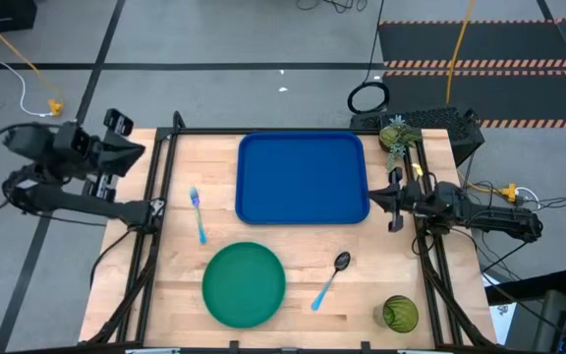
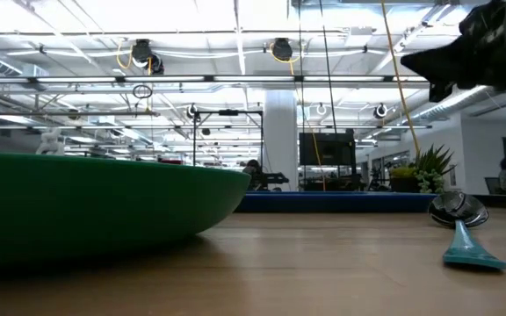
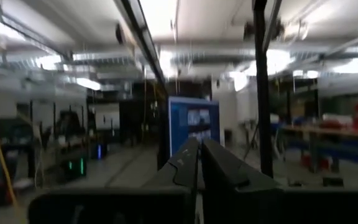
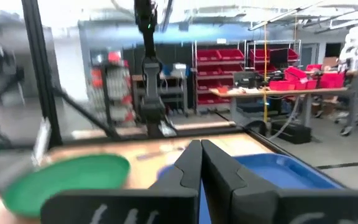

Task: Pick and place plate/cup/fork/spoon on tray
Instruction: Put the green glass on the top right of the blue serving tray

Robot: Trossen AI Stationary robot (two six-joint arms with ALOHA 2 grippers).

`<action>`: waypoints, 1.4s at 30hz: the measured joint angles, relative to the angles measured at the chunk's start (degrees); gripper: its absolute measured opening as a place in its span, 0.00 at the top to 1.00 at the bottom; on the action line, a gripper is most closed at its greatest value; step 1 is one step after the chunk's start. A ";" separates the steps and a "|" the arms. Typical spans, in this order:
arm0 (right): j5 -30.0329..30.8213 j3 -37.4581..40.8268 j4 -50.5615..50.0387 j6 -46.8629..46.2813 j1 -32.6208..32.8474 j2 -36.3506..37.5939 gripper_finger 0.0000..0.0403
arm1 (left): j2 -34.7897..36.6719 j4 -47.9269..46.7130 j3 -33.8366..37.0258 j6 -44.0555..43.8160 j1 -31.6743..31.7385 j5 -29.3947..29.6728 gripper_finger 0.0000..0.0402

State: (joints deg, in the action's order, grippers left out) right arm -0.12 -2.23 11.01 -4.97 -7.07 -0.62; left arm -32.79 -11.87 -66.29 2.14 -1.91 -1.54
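Note:
The blue tray (image 1: 303, 177) lies at the table's far middle. The green plate (image 1: 244, 284) rests flat near the front edge. The light blue fork (image 1: 198, 214) lies left of the tray. The spoon (image 1: 330, 278) with its dark bowl lies right of the plate. The green cup (image 1: 399, 314) stands upright at the front right. My left gripper (image 1: 116, 157) is off the table's left edge, shut and empty. My right gripper (image 1: 393, 202) is above the table's right edge beside the tray, shut and empty.
A potted succulent plant (image 1: 394, 137) sits at the far right corner. A black frame (image 1: 165, 177) runs along the table's edges. Bare wood shows between tray, plate and spoon.

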 joint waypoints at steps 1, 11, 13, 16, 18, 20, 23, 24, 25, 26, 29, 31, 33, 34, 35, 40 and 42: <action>0.00 0.01 0.87 -2.01 0.00 0.00 1.00 | -1.83 -2.44 -2.44 -0.55 0.00 -0.02 0.94; -0.18 0.01 6.11 -8.80 0.05 0.01 1.00 | -16.11 -17.12 -10.38 -4.11 -3.67 0.01 0.94; -2.35 -0.02 8.02 -12.11 0.09 -0.07 1.00 | -18.39 -17.41 -9.25 -3.79 -5.99 1.60 0.94; -7.92 -1.02 10.19 -15.62 0.65 -0.07 1.00 | -22.10 -17.48 -7.91 -3.59 -9.76 7.68 0.94; -8.83 -2.80 9.33 -17.58 1.70 -0.25 1.00 | -23.96 -17.61 -7.00 -3.43 -12.50 12.60 0.94; -8.92 -5.68 9.28 -18.30 3.12 -0.65 1.00 | -25.33 -16.81 -5.86 -3.36 -15.46 17.68 0.94; -8.92 -11.13 5.97 -18.36 5.61 -3.25 1.00 | -27.21 -14.67 -3.04 -3.64 -19.51 24.73 0.94; -8.87 -13.03 3.88 -18.36 6.46 -4.65 1.00 | -27.85 -13.37 -2.05 -3.92 -20.57 26.55 0.94; -8.87 -15.36 1.80 -18.38 7.35 -6.38 1.00 | -28.39 -11.80 -1.11 -4.12 -21.52 27.87 0.94; -8.83 -18.05 -0.45 -18.37 8.27 -8.24 1.00 | -28.72 -10.09 -0.15 -4.22 -22.28 28.79 0.94; -7.86 -28.23 -10.22 -17.97 10.77 -14.06 1.00 | -29.77 -5.79 2.00 -5.14 -23.92 29.76 0.94; -5.15 -35.12 -18.19 -17.49 12.54 -18.78 1.00 | -30.45 -3.51 3.63 -5.30 -24.83 30.05 0.94; -2.09 -41.62 -25.66 -17.42 14.41 -24.38 1.00 | -31.14 -0.56 4.90 -4.98 -25.30 30.11 0.94; -0.88 -44.82 -28.71 -17.51 15.49 -27.39 1.00 | -31.36 0.35 5.36 -4.84 -25.42 30.14 0.94; 0.23 -48.16 -32.14 -17.85 16.60 -30.33 1.00 | -31.58 0.79 5.70 -4.86 -25.66 30.16 0.94; 1.51 -65.09 -50.06 -22.57 23.23 -44.56 1.00 | -32.52 0.42 6.15 -5.99 -27.13 30.18 0.94; 1.77 -71.17 -55.86 -24.90 26.56 -49.56 1.00 | -32.38 0.41 6.15 -6.02 -28.05 30.18 0.94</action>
State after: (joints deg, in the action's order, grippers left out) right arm 1.65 -73.40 -44.84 -29.88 19.49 -50.19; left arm -65.17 -11.46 -60.14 -3.88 -29.96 28.64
